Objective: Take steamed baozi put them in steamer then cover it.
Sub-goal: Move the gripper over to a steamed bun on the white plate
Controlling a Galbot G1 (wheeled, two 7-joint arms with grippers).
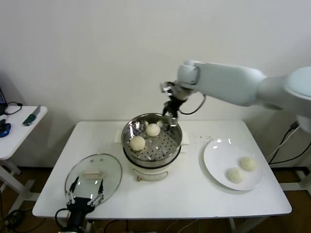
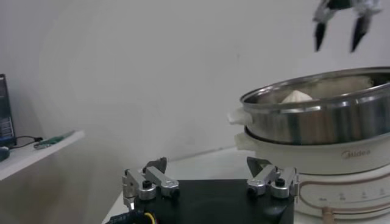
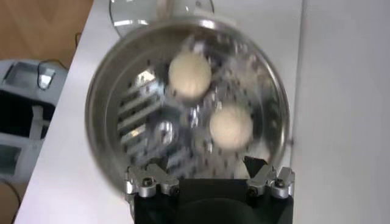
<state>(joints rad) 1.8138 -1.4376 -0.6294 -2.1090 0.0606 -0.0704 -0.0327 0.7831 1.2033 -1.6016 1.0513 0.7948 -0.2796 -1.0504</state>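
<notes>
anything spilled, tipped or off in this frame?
Nothing stands out. Two baozi sit inside the steamer, two more on the white plate. The glass lid lies flat on the table beside the left gripper. The right gripper hangs open and empty over the steamer's far rim.

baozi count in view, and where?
4. Two in the steamer: one at its left, one toward the back. Two on the white plate at right: one behind the other. None look hidden.
</notes>
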